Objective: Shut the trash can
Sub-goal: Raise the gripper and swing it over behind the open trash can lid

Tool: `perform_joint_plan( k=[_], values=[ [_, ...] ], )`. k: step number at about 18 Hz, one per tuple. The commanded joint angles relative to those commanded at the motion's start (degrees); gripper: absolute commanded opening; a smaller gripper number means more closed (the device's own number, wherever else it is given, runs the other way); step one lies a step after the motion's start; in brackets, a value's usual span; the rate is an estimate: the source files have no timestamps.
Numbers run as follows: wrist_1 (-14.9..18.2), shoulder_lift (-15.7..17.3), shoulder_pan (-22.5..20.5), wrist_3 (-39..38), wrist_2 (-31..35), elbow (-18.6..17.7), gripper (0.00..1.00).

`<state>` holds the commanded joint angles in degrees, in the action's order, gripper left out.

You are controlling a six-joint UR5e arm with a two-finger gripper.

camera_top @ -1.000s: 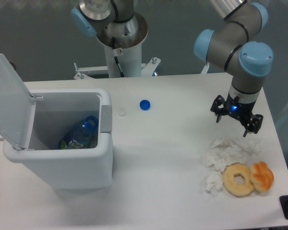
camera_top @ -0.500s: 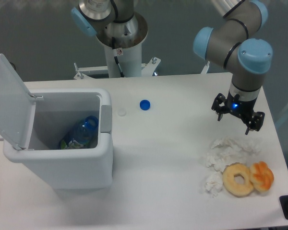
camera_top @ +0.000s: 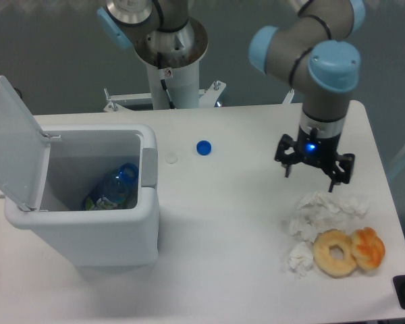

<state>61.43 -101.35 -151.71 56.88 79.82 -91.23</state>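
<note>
- Gripper (camera_top: 313, 174) hung at mid-right of frame, fingers spread apart & pointing down, holding nothing; blue light glowed on its body.
- Above it, arm's grey wrist w/ light-blue caps ran up toward upper right of frame.
- Just below gripper, lower right: pile of crumpled white tissue (camera_top: 317, 210), not touching fingers as far as visible.
- Right beside tissue, near lower-right corner: a ring doughnut (camera_top: 335, 253) touching an orange pastry-like piece (camera_top: 368, 247).
- Left of gripper, upper centre of table (camera_top: 243, 216): blue bottle cap (camera_top: 203, 147); a small white cap (camera_top: 171, 159) just left of it.
- Trash can (camera_top: 88, 229) stood at lower left of frame, well apart from gripper, on the white table.
- Its lid (camera_top: 15, 142) was open, tilted up & back on the can's left edge, hinged there.
- Grey push tab (camera_top: 149, 167) sat on can's right rim, facing the caps.
- Inside can: a plastic bottle (camera_top: 115, 189) w/ blue cap, lying at the bottom.
- Robot base column (camera_top: 167, 61) rose at top centre behind the table.
- Dark object partly cut off at lower-right frame corner; can't tell what it was.
</note>
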Motion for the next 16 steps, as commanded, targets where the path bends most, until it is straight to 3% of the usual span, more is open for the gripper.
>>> perform_joint_plan(
  k=[6,16],
  values=[
    [1.6,6.9,2.5,-10.7,-6.2,0.5,1.0],
    [1.8,15.4,13.3,-34.1,-10.6,1.9,1.0]
  ],
)
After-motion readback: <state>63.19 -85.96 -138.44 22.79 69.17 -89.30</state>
